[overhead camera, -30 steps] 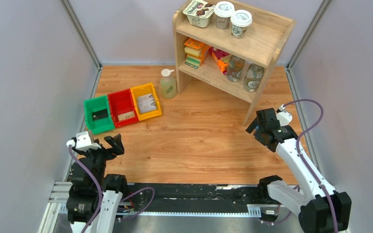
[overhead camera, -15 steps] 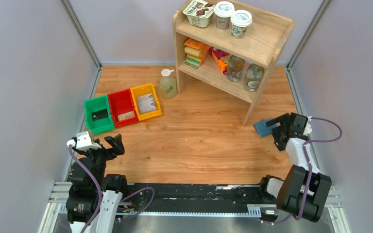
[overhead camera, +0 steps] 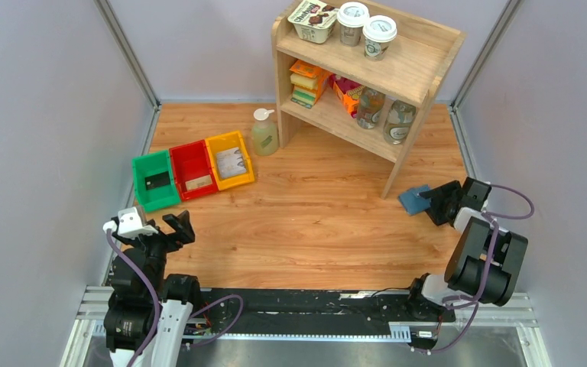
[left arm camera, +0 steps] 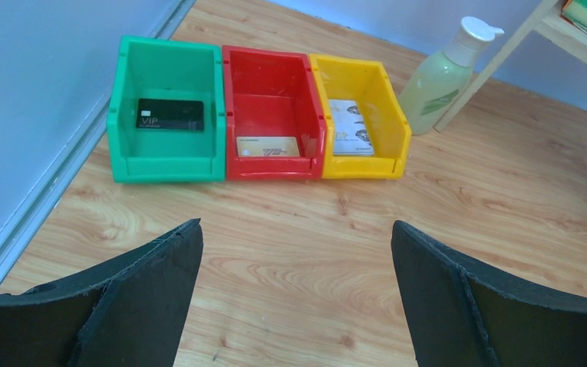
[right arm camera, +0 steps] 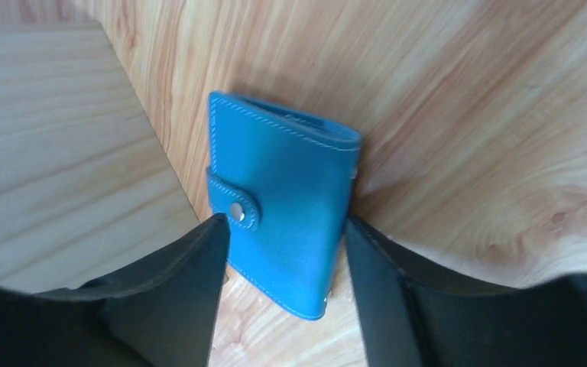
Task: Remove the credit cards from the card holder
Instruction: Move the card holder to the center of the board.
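Right wrist: gripper closing around the holder, which lies flat on the table, not yet gripped.

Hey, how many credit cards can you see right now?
3: a black card in the green bin, a tan card in the red bin, a patterned card in the yellow bin. The snapped-shut card holder may hide more.
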Motion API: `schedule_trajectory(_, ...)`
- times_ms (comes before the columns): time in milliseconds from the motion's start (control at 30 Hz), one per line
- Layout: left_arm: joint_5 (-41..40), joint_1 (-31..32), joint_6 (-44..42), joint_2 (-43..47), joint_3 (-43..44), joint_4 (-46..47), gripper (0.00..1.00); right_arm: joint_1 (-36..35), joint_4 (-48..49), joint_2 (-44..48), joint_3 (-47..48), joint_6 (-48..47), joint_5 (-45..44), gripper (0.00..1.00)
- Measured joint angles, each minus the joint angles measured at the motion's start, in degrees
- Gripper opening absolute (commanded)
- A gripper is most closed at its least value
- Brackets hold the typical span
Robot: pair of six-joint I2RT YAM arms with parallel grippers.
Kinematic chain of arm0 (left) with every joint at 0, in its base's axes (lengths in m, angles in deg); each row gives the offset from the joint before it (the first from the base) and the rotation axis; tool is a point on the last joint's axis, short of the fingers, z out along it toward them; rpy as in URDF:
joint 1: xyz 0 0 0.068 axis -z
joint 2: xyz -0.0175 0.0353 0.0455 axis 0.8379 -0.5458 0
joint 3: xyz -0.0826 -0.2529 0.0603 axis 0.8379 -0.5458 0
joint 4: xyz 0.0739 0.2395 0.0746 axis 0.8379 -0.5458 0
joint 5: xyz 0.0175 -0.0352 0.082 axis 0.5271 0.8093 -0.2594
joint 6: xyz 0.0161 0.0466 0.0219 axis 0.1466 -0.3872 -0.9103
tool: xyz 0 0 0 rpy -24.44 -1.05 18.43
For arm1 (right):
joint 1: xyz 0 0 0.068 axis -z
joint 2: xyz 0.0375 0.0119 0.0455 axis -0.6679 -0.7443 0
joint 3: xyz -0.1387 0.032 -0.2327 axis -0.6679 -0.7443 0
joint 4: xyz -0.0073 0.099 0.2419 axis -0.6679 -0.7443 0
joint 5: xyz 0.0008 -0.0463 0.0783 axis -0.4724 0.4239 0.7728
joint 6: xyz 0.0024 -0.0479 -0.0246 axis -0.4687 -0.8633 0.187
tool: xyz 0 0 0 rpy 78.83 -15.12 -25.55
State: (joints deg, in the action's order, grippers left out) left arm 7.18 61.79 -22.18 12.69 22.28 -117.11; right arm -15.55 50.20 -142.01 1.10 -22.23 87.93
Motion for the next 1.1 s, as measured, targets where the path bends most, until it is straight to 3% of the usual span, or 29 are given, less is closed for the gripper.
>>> schedule_trajectory(133,-0.4,0.0,0.1,0.0,0.0,0.0,1.00,1.1,1.5,-2.6,-0.1,0.3,1.2,0.23)
schedule_trajectory(267,-0.1,0.0,0.0,0.0,0.0,0.0,1.00,1.8,1.3,-3.1,-0.1,0.5,2.0,0.00)
schedule_trajectory(533,7.5,0.0,0.9,-3.0,0.0,2.0,1.00,2.0,-3.8,3.4,-3.0,0.1,2.5,0.00)
schedule_trajectory(800,23.2,0.0,2.1,-25.7,-0.3,3.5,1.00,-0.6,-11.4,19.6,-13.5,-0.5,7.2,0.04)
schedule_trajectory(900,27.8,0.0,3.1,-31.4,-0.7,3.5,1.00,-5.8,-12.2,25.2,-17.3,-0.3,10.0,0.07)
schedule_trajectory(1100,30.3,0.0,5.0,-31.1,-1.8,2.8,1.00,-30.0,-12.9,31.5,-19.5,2.8,8.1,0.08)
